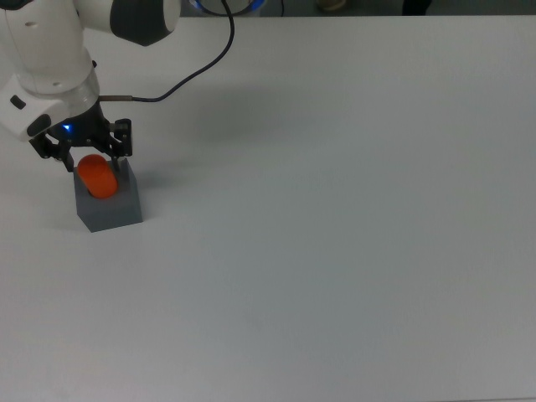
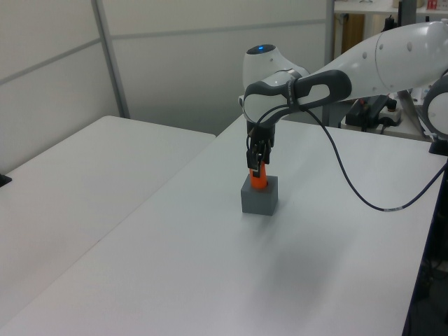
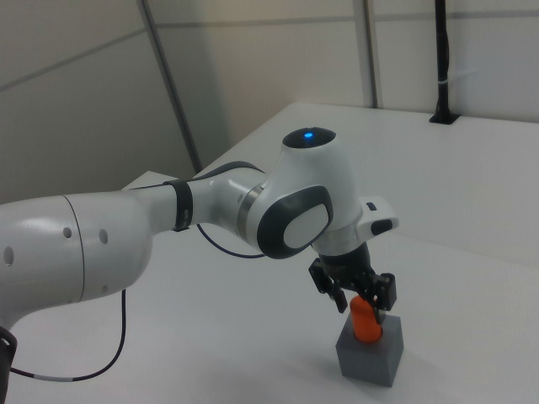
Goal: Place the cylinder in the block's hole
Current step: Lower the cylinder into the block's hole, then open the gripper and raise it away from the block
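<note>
I can't see the matte slate-grey block's (image 3: 370,350) round recess — the small bright orange cylinder (image 3: 365,319) covers it.
</note>
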